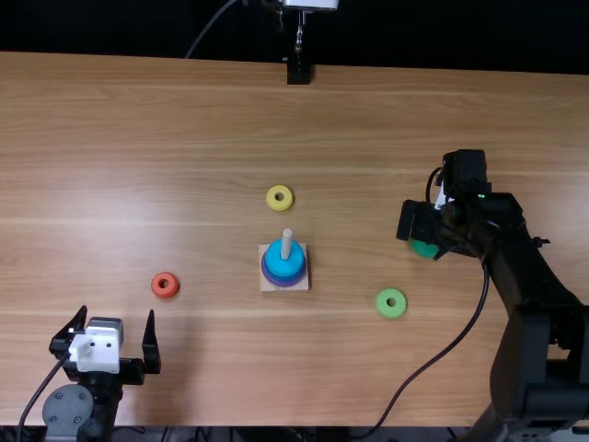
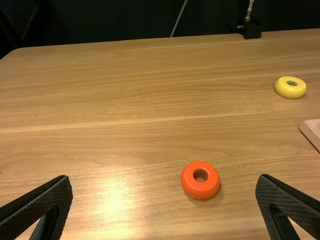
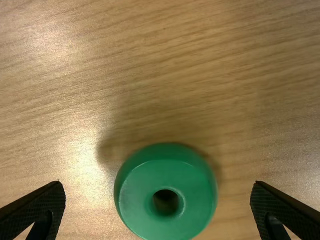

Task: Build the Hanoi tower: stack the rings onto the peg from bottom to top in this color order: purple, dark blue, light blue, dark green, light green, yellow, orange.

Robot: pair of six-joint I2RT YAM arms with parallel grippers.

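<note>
Probably three down and four to go on this table (image 1: 138, 138). Got the right gripper (image 3: 158, 184) spread wide above the dark green ring (image 3: 135, 200), holding nothing. Same for the left gripper (image 1: 117, 311): wide apart, empty, near the orange ring (image 1: 165, 294). On the peg (image 1: 286, 243), purple ring (image 1: 283, 284) at the bottom, light blue ring (image 1: 296, 261) on top; can't clearly make out dark blue between, likely in there tho. Still to stack, biggest first: dark green, light green ring (image 1: 381, 307) right of the peg, yellow ring (image 1: 280, 207) beyond it, then orange.
</note>
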